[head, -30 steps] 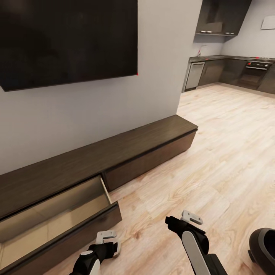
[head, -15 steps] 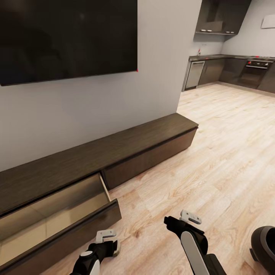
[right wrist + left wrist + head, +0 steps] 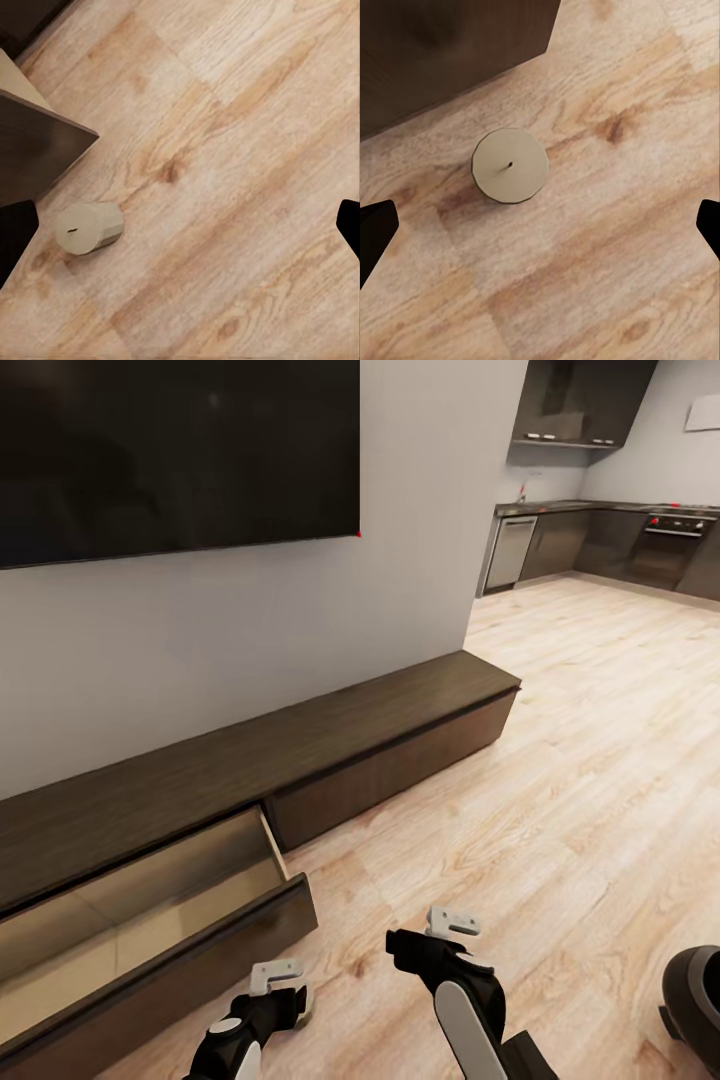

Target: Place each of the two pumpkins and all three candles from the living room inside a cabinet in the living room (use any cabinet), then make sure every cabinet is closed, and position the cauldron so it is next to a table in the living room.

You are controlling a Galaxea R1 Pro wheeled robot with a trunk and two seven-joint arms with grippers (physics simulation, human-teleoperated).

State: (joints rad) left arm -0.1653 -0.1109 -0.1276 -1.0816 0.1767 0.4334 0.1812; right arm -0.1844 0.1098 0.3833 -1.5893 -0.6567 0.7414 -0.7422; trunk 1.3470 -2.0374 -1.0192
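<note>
One drawer of the cabinet (image 3: pixel 150 920) stands open, and the cauldron (image 3: pixel 695 1000) sits on the floor at the robot's right. A candle (image 3: pixel 510 164) stands upright on the floor beside the drawer corner, directly under the spread left tool (image 3: pixel 283 990); the right tool (image 3: pixel 450 925), also spread, sees it obliquely.

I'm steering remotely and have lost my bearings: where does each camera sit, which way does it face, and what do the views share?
Head view: from the robot's head, forward and down at the cabinet with its open drawer, the cauldron; both arms, left gripper, right gripper.
Left wrist view: straight down at an upright candle on the floor; dark fingertips at the edges.
Right wrist view: slanting at the same candle beside the drawer corner; fingertips.
Shared: candle, floor, drawer front.
</note>
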